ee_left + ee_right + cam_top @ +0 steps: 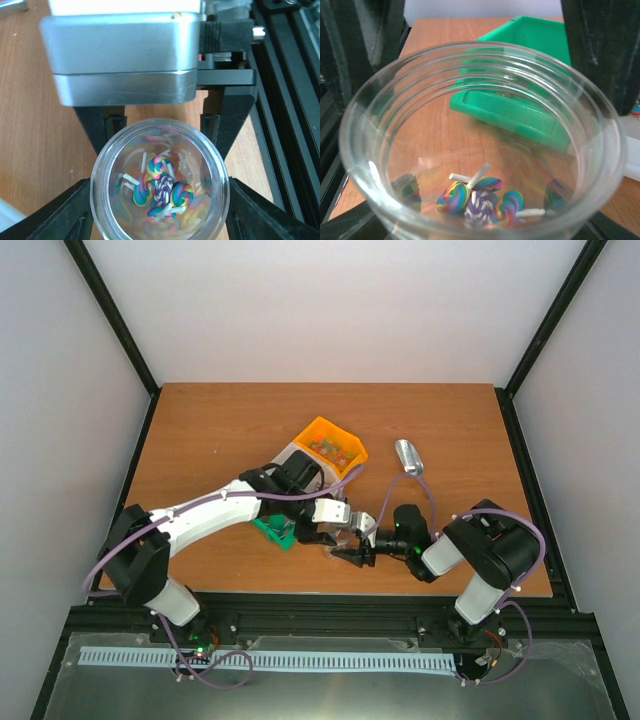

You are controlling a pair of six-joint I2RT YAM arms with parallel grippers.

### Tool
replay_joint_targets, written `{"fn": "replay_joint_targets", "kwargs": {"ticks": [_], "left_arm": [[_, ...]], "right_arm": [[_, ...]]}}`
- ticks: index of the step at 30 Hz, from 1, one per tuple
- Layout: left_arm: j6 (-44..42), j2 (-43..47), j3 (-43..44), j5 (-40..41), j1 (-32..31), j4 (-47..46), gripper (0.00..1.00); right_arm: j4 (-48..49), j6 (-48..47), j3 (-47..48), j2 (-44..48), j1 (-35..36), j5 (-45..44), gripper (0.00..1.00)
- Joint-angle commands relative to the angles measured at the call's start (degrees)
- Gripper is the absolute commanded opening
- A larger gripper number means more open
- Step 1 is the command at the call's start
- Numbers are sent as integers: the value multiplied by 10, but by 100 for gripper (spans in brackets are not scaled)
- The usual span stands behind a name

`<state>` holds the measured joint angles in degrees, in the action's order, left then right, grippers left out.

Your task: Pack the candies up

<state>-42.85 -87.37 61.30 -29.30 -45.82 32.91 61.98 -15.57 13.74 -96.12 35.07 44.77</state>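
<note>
Candies (160, 192), rainbow swirls with white sticks pointing every which way, lie inside the upright clear jar (160, 125), low between the jaws of my left pincer (162, 215) and right pincer (480, 226), both clamping it.

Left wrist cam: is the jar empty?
No, a few rainbow-swirl candies on white sticks lie at the bottom of the clear jar.

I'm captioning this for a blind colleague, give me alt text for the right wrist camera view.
Looking down into an open clear jar holding a few rainbow swirl lollipops with white sticks. Behind it, a green bin sits on a wooden table; dark gripper fingers frame the top corners.
</note>
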Motion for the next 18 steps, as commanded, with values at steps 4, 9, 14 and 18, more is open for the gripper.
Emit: {"fn": "replay_joint_targets", "kwargs": {"ticks": [4, 9, 14, 18], "left_arm": [[-182, -57, 71, -82, -1, 125, 58], [-101, -48, 80, -106, 30, 90, 86], [22, 14, 7, -29, 34, -25, 100], [96, 25, -17, 15, 31, -70, 100]], "right_arm": [[18, -32, -11, 11, 14, 30, 50], [18, -22, -6, 10, 14, -11, 48], [37, -5, -4, 3, 14, -74, 47], [54, 12, 0, -9, 14, -131, 47]]}}
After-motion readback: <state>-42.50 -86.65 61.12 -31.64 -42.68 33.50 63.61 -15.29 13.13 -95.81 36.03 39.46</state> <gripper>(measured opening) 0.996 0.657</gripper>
